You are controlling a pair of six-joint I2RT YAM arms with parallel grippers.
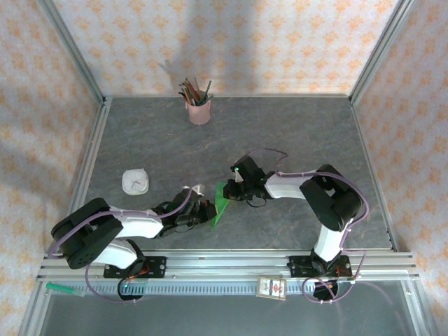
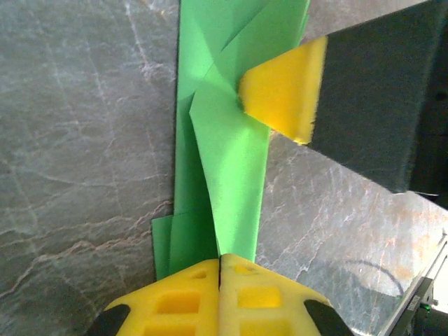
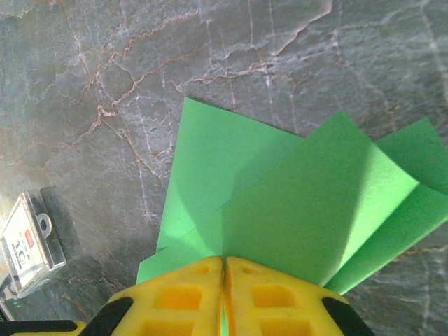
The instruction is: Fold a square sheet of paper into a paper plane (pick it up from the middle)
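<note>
The square sheet of paper [image 1: 220, 204] is bright green and creased into a narrower, layered shape, held up on edge just above the grey table between the two arms. My left gripper [image 1: 210, 212] is shut on its near end; in the left wrist view the yellow fingers [image 2: 182, 301] meet on a folded flap of the paper [image 2: 231, 154]. My right gripper [image 1: 229, 192] is shut on the far end. In the right wrist view its jaws [image 3: 224, 260] pinch the paper [image 3: 280, 189], which fans out ahead. One right fingertip pad [image 2: 283, 91] presses the paper's upper fold.
A pink cup of pencils [image 1: 199, 108] stands at the back. A small white dish-like item [image 1: 135, 182] lies behind the left arm. A white dark-bordered card [image 1: 271, 288] sits on the front rail.
</note>
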